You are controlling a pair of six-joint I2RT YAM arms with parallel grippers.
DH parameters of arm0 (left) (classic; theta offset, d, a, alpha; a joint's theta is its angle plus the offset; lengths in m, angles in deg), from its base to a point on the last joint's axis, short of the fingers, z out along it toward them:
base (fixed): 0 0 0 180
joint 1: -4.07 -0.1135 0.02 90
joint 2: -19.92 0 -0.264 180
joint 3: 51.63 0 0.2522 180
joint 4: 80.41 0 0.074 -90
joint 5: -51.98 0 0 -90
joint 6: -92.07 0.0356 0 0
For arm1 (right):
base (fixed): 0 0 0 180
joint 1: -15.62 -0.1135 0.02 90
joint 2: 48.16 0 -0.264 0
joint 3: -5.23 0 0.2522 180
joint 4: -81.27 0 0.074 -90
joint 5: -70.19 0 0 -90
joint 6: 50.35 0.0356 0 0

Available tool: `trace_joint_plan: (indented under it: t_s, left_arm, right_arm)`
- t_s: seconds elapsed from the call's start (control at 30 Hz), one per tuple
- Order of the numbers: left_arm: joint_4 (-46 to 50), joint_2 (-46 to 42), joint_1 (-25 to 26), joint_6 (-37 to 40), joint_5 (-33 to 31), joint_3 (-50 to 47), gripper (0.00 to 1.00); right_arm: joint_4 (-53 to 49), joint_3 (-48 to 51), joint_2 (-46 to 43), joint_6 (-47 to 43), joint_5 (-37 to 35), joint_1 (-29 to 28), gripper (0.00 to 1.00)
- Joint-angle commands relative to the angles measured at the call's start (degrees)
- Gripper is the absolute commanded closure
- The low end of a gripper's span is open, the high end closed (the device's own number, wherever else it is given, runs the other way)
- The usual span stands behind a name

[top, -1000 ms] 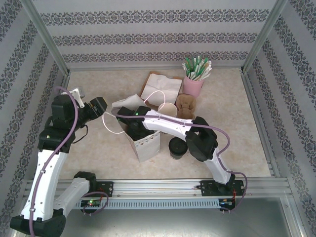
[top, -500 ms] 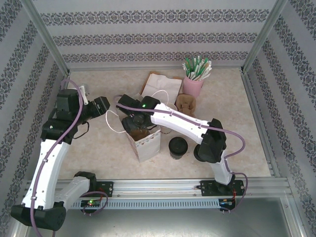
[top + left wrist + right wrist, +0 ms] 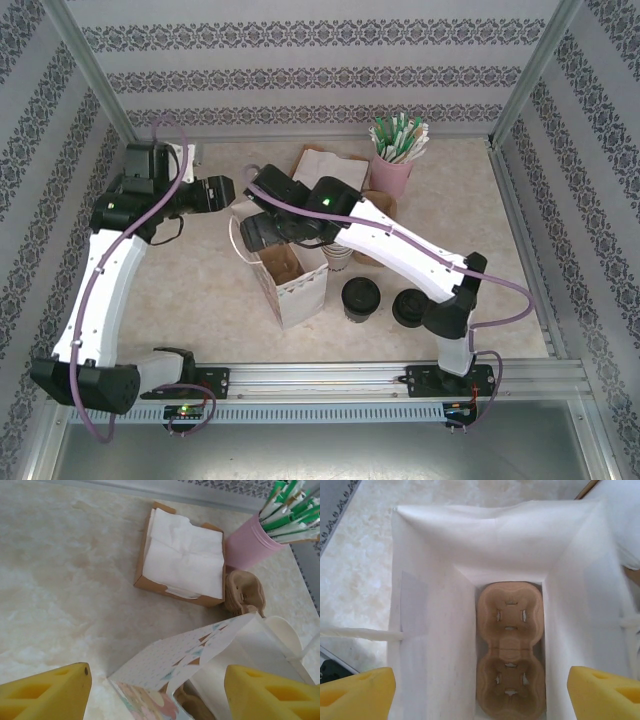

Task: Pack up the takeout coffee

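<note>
Both arms have swung toward the top of the picture, right gripper (image 3: 262, 232) and left gripper (image 3: 222, 190) spread empty at the carrier-loaded bag (image 3: 297, 288); next, probably reaching lower right for the takeout coffee (image 3: 360, 296).

The left arm (image 3: 100, 270) rises from its base, bends at the elbow and reaches toward the right. The left gripper (image 3: 215, 190) is tilted downward, its yellow fingers (image 3: 45, 692) partly open and empty. The right arm (image 3: 400, 245) stretches far and leftward, wrist bent down. The right gripper (image 3: 258, 232) points down at an angle, its fingers (image 3: 355, 692) wide apart, gripping nothing.
</note>
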Motion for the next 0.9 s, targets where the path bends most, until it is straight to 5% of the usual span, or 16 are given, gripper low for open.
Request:
trace_joint_plan:
  t_s: [0.0,0.27,0.67,0.87]
  left_arm:
    - [4.5,3.3,0.6,7.4,5.4,4.6,0.28]
    - [8.9,11.6,2.8,15.5,10.9,10.9,0.35]
    - [19.0,19.9,8.4,26.7,4.1,19.4,0.33]
    - [19.4,22.4,8.7,26.0,2.8,19.9,0.4]
  right_arm:
    - [-1.8,-1.0,-2.9,-1.4,-1.8,-0.8,0.11]
    - [-0.1,3.3,-8.2,-1.0,-4.7,-1.1,0.19]
    - [8.2,24.1,-26.4,-0.2,-10.7,-1.2,0.19]
    - [5.6,30.1,-31.6,-0.3,-11.9,0.6,0.19]
